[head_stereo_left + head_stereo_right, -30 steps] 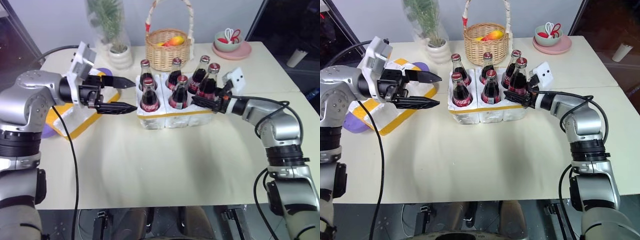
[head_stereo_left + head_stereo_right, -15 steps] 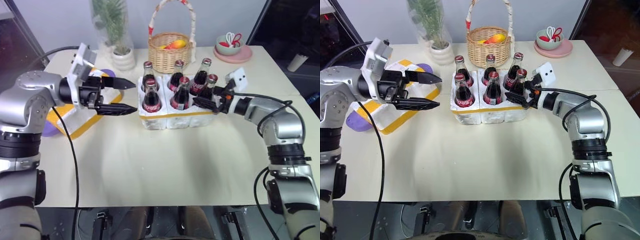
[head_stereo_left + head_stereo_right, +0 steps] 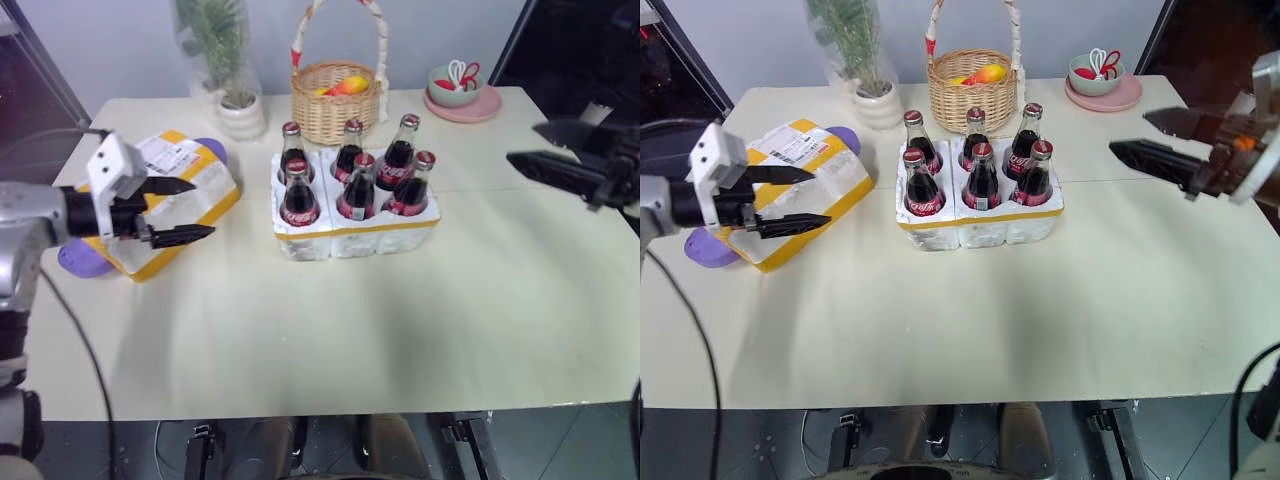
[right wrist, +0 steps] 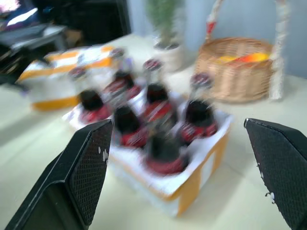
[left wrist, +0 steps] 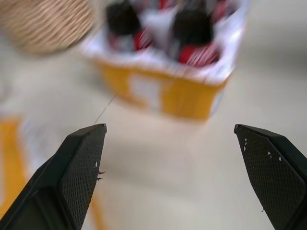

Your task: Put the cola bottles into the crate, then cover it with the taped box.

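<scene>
The left gripper [image 3: 790,198] hangs over the near right edge of the taped box [image 3: 805,190], its two fingers spread apart and empty, pointing right toward the crate [image 3: 980,222]. The right gripper [image 3: 1145,138] hovers at the right side of the tabletop [image 3: 1040,310], well apart from the crate, fingers spread and empty, pointing left.

The crate sits mid-tabletop, its long axis running left to right, a yellow band round its side. All six cola bottles [image 3: 982,176] stand upright in its holes, in two rows of three, red caps up.

The taped box lies at the left, angled, its long axis running from near left to far right, shipping label [image 3: 795,146] facing up, a purple piece [image 3: 708,246] at its left end.

Beyond the crate stands a wicker basket [image 3: 973,90] holding fruit.
</scene>
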`<state>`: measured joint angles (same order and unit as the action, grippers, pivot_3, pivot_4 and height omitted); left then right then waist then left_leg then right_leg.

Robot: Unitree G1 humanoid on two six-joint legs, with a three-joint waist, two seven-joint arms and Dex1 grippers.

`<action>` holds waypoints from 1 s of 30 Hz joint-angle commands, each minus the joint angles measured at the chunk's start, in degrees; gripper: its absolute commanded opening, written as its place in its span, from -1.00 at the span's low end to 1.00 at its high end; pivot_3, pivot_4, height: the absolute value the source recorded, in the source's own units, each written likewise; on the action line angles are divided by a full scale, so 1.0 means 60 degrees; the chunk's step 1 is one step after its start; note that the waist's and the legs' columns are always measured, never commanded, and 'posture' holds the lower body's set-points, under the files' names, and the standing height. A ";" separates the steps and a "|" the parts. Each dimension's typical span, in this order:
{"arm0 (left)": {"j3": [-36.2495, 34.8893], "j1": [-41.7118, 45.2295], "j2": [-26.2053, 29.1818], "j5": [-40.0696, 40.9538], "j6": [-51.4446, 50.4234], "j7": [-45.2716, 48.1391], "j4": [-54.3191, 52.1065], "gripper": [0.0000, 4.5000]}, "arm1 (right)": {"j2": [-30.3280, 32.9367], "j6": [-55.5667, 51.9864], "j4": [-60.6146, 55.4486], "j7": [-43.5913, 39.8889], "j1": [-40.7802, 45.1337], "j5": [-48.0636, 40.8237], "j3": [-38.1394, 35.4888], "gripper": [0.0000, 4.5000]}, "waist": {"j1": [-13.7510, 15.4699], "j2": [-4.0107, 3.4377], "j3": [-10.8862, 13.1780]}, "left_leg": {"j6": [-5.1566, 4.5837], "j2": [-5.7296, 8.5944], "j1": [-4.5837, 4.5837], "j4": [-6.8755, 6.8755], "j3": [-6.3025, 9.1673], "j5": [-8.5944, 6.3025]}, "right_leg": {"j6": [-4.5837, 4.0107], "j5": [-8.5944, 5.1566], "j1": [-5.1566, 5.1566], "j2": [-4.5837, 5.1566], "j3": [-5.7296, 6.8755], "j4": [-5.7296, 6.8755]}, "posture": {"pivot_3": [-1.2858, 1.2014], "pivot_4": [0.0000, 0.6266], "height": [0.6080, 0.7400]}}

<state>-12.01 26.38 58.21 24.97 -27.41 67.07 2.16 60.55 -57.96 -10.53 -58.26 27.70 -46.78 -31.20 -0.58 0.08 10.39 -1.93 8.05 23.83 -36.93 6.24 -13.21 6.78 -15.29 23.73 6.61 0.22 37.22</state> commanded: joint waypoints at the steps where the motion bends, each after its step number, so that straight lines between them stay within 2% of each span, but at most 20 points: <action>1: -0.2136 -0.0884 0.0455 0.0110 -0.0263 -0.0720 -0.0062 1.00 | 0.0361 0.0109 -0.0645 -0.0418 -0.0667 -0.0382 -0.0804 0.99 | -0.0003 -0.0001 0.0000 | -0.0001 0.0000 0.0004 -0.0001 -0.0002 -0.0001 | 0.0000 0.0000 0.0003 0.0002 0.0000 -0.0003 | 0.03 -0.52 1.00; 4: -0.3432 -0.2538 0.0756 -0.0289 0.0112 -0.0599 -0.0244 1.00 | 0.0454 0.0194 -0.0713 -0.0649 -0.1139 -0.0512 -0.1014 0.99 | -0.0036 -0.0011 0.0001 | -0.0006 0.0000 0.0004 0.0003 -0.0012 -0.0004 | 0.0001 0.0000 0.0008 0.0008 -0.0002 -0.0003 | 0.03 -0.52 1.00; 7: -0.4768 -0.3963 0.1016 0.0099 -0.0182 0.0345 -0.0515 1.00 | 0.0461 0.0476 -0.0453 -0.0864 -0.1180 -0.0498 -0.0776 0.99 | -0.0002 -0.0017 0.0003 | -0.0004 -0.0002 0.0004 0.0011 -0.0019 -0.0007 | -0.0001 -0.0001 0.0010 0.0012 -0.0002 -0.0009 | 0.03 -0.52 1.00; 12: -0.5525 -0.5110 0.1207 0.0002 -0.0229 0.0867 -0.0815 1.00 | 0.0385 0.1215 0.0313 -0.0908 -0.0649 -0.0025 0.0222 0.99 | 0.0131 -0.0018 0.0004 | 0.0024 -0.0005 0.0001 0.0001 -0.0021 -0.0024 | -0.0032 -0.0019 0.0024 0.0023 0.0001 -0.0034 | 0.03 -0.52 1.00; 15: -0.5850 -0.7202 0.1336 -0.2315 0.1878 0.0810 -0.0741 1.00 | 0.0392 0.1502 0.0671 -0.0987 -0.0354 0.0132 0.0660 0.99 | 0.0138 -0.0031 0.0004 | 0.0018 -0.0005 0.0007 0.0012 -0.0042 -0.0028 | -0.0033 -0.0019 0.0043 0.0030 -0.0004 -0.0046 | 0.03 -0.52 1.00; 16: -0.5915 -0.7599 0.1360 -0.2721 0.2314 0.0743 -0.0704 1.00 | 0.0409 0.1560 0.0725 -0.1021 -0.0322 0.0159 0.0727 0.99 | 0.0131 -0.0032 0.0003 | 0.0016 -0.0005 0.0007 0.0028 -0.0053 -0.0028 | -0.0031 -0.0017 0.0047 0.0034 -0.0009 -0.0047 | 0.03 -0.52 1.00; 18: -0.5723 -0.8051 0.1313 -0.3899 0.3460 -0.0337 -0.0437 1.00 | 0.0459 0.1686 0.0789 -0.1186 -0.0294 0.0172 0.0814 0.99 | 0.0152 -0.0030 0.0003 | 0.0012 -0.0008 0.0027 0.0059 -0.0069 -0.0028 | -0.0029 -0.0016 0.0057 0.0035 -0.0016 -0.0043 | 0.03 -0.52 1.00; 21: -0.5149 -0.7689 0.0971 -0.4829 0.3890 -0.2064 -0.0398 1.00 | 0.0568 0.1868 0.0847 -0.1523 -0.0294 0.0219 0.0948 0.99 | 0.0252 -0.0037 0.0001 | 0.0022 -0.0018 0.0052 0.0077 -0.0069 -0.0022 | -0.0008 -0.0004 0.0096 0.0030 -0.0014 -0.0043 | 0.03 -0.52 1.00; 24: -0.4246 -0.6995 -0.0018 -0.5703 0.4165 -0.4089 -0.0859 1.00 | 0.0779 0.1837 0.0888 -0.1844 -0.0199 0.0181 0.1128 0.99 | 0.0262 -0.0050 -0.0004 | 0.0024 -0.0017 0.0058 0.0074 -0.0070 -0.0023 | -0.0006 -0.0003 0.0100 0.0033 -0.0011 -0.0044 | 0.03 -0.52 1.00; 30: -0.3000 -0.6993 -0.1513 -0.7078 0.4351 -0.6272 -0.1337 1.00 | 0.1205 0.1712 0.0847 -0.2310 -0.0181 0.0110 0.1200 0.99 | 0.0186 -0.0040 -0.0005 | 0.0010 -0.0016 0.0077 0.0068 -0.0089 -0.0018 | 0.0000 0.0001 0.0118 0.0032 -0.0012 -0.0038 | 0.03 -0.52 1.00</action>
<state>-30.71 -15.15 49.44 -15.00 -1.89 33.13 -4.63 66.67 -48.21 -4.61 -71.24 25.92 -45.33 -22.95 0.54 -0.17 10.36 -1.90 7.93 24.29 -36.50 5.66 -13.31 6.78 -15.29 24.46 6.80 0.15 37.02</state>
